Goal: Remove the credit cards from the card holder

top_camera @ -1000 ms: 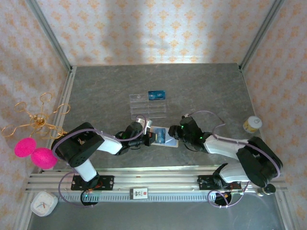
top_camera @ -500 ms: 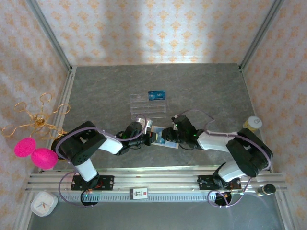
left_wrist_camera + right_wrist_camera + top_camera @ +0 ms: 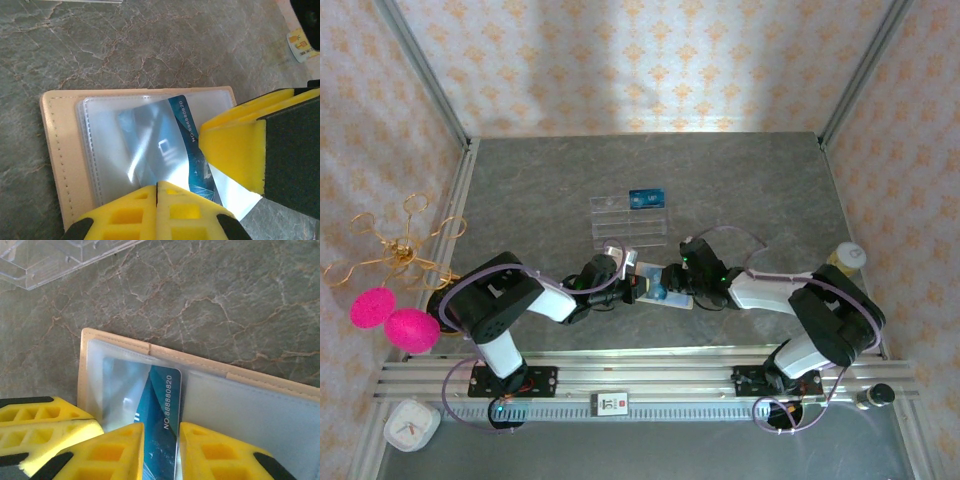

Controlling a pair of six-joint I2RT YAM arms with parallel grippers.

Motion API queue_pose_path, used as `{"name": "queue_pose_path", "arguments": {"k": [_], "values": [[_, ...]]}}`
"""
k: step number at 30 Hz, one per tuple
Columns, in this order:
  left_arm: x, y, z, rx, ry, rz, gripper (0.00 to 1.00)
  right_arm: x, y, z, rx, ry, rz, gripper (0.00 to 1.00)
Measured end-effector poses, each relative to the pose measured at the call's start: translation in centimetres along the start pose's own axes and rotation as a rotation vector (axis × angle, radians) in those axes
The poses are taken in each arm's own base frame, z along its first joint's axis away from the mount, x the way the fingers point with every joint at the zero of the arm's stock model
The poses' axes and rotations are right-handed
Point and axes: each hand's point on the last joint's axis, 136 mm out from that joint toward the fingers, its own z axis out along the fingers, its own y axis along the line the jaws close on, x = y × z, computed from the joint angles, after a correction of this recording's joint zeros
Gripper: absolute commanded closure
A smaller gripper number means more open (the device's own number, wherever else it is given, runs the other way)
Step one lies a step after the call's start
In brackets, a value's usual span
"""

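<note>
Two grippers meet over the card holder at the near centre of the table. A clear tray carrying another blue card lies beyond and a jar stands far right; neither obstructs.

Left wrist view: left gripper fully closed and empty, tips apparently pinning the holder.

Right wrist view: right gripper narrowed onto the credit card, still part open and not yet gripping it. The card is partly out of its clear pocket.

Recommend a straight pull along the pocket with the holder pinned; the sleeve may drag.
</note>
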Motion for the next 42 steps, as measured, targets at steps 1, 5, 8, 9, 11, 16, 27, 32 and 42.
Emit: {"name": "queue_pose_path", "arguments": {"k": [1,5,8,9,11,16,27,32,42], "values": [[0.0,0.0,0.0,0.0,-0.001,-0.001,1.0,0.0,0.0,0.0,0.0,0.001,0.0,0.75],[0.0,0.0,0.0,0.0,0.0,-0.002,1.0,0.3,-0.2,0.5,0.006,0.013,-0.001,0.75],[0.0,0.1,0.0,0.004,0.001,-0.005,1.0,0.2,0.2,0.8,-0.015,0.019,-0.007,0.8],[0.0,0.1,0.0,0.004,0.002,-0.005,1.0,0.2,0.3,0.8,-0.019,0.02,-0.009,0.82],[0.0,0.1,0.0,0.005,0.002,-0.005,1.0,0.3,0.3,0.8,-0.022,0.022,-0.008,0.89],[0.0,0.1,0.0,0.006,0.003,-0.005,1.0,0.2,0.3,0.7,-0.022,0.02,0.012,0.93],[0.1,0.0,0.0,0.011,0.006,-0.006,1.0,0.4,0.5,0.8,-0.06,0.02,0.145,0.95],[0.1,0.0,0.0,0.013,0.004,-0.008,1.0,0.3,0.5,0.6,-0.072,0.015,0.193,1.0],[0.2,0.0,-0.2,0.023,-0.005,-0.036,1.0,0.3,0.5,0.1,-0.054,0.018,0.255,1.0]]}}
